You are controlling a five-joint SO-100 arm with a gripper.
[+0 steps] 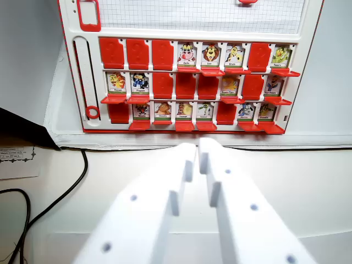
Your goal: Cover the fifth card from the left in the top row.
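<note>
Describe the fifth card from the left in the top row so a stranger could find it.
Find the red and white game board and its top row of flaps. The lion card sits fifth from the wrist view's left, uncovered, between a cow card and a giraffe card.

Bright, even light with soft focus up close

The white claw [198, 147] in the lower centre is blurred and nearly washed out against the pale worktop [308, 181]. The red game board [192, 82] in the upper frame is sharper, though its card labels stay unreadable. A dark shadowed patch sits at the left edge; the board's edges bow slightly.
</note>
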